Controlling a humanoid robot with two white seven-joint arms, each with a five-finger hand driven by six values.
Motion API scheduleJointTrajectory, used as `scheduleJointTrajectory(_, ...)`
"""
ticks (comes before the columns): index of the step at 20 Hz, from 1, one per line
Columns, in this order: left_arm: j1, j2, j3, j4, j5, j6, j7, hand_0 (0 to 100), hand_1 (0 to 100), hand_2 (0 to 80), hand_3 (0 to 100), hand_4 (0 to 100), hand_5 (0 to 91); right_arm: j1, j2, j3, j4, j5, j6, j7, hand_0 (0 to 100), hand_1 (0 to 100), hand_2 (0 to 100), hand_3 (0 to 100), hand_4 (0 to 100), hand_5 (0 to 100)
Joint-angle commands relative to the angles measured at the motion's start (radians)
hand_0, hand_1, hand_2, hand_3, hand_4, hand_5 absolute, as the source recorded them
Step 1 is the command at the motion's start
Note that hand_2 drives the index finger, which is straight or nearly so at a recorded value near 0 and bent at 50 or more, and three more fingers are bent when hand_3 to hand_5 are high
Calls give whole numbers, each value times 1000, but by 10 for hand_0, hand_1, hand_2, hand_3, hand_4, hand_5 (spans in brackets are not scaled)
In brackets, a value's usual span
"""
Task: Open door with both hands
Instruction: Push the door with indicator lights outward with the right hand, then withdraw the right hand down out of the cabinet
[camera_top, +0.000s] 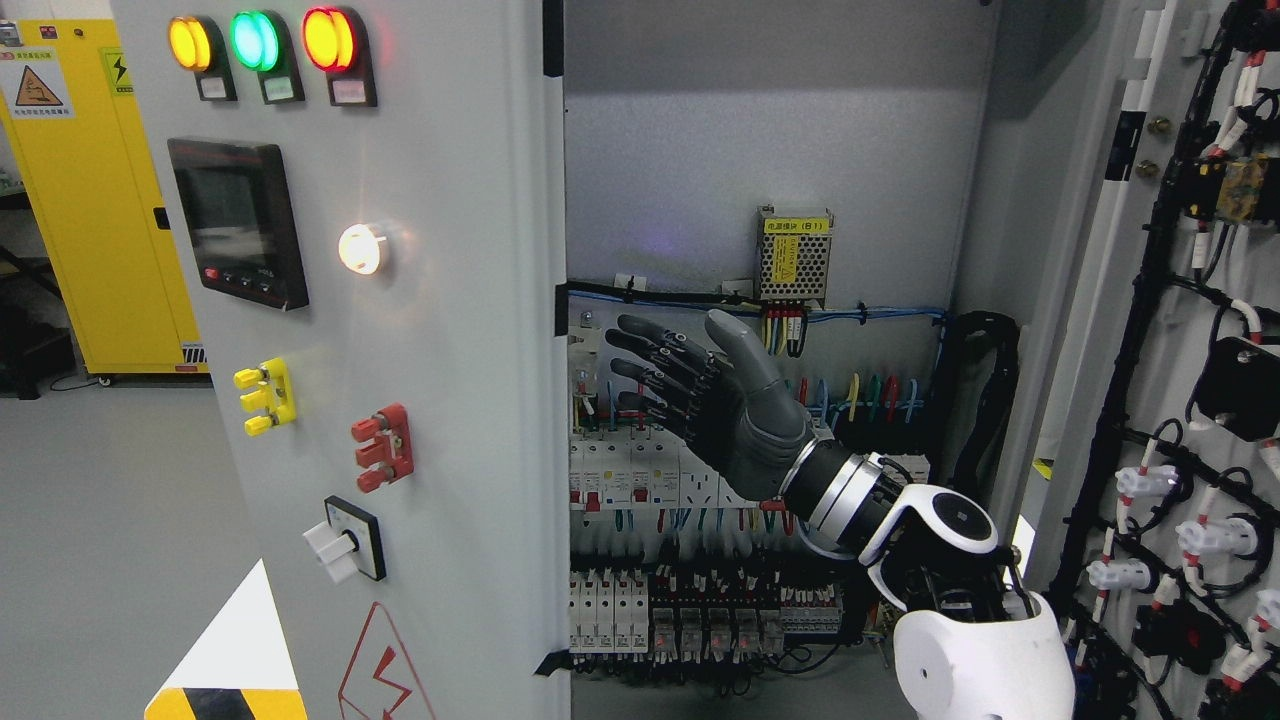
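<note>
An electrical cabinet stands with its right door swung open. The left door (400, 330), a grey panel filling the left half of the view, carries three lit lamps (262, 42) in amber, green and red along its top, a dark display unit (238, 222), a glowing white lamp (360, 249), yellow (265, 396) and red (384, 447) terminal blocks and a rotary switch (345, 541). Its inner edge runs down the middle of the frame, just to the left of the robot's fingertips, with a narrow gap between them; no contact shows. The right door (1190, 400) hangs open at the far right, its inner face strung with black cable and white connectors. The right hand (700, 400), dark grey, reaches in from the lower right, fingers (650, 365) extended and slightly spread, pointing toward the left door's edge, thumb raised, holding nothing. Behind it lie rows of circuit breakers (640, 470), coloured wiring and a mesh-cased power supply (794, 256). A yellow cabinet (95, 200) stands at far left.
</note>
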Motion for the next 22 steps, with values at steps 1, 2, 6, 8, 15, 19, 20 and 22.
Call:
scheduleJointTrajectory(1,1,-4,0,1,0,1,0,0,0,0,15,0,0,37,-26,24,-67,-72,8,4,221,0,0,0,0,0)
scheduleJointTrajectory(2,1,-5,0,1,0,1,0,0,0,0,15,0,0,46,-30,30,-75,-73,8,4,221,0,0,0,0,0)
scheduleJointTrajectory(6,1,-6,0,1,0,1,0,0,0,0,15,0,0,71,-49,85,-121,-73,10,69,222,0,0,0,0,0)
scheduleJointTrajectory(8,1,-6,0,1,0,-1,0,0,0,0,15,0,0,87,-60,103,-135,-75,10,73,222,0,0,0,0,0)
scheduleJointTrajectory(15,1,-6,0,-1,0,0,0,0,0,0,14,0,0,137,-82,191,-216,-126,8,83,221,0,0,0,0,0)
scheduleJointTrajectory(19,1,-6,0,1,0,1,0,0,0,0,14,0,0,181,-117,266,-282,-146,8,83,221,0,0,0,0,0)
scheduleJointTrajectory(20,1,-6,0,1,0,1,0,0,0,0,14,0,0,193,-117,271,-285,-146,8,83,221,0,0,0,0,0)
scheduleJointTrajectory(22,1,-6,0,1,0,-1,0,0,0,0,14,0,0,216,-117,293,-310,-146,4,83,221,2,0,0,0,0)
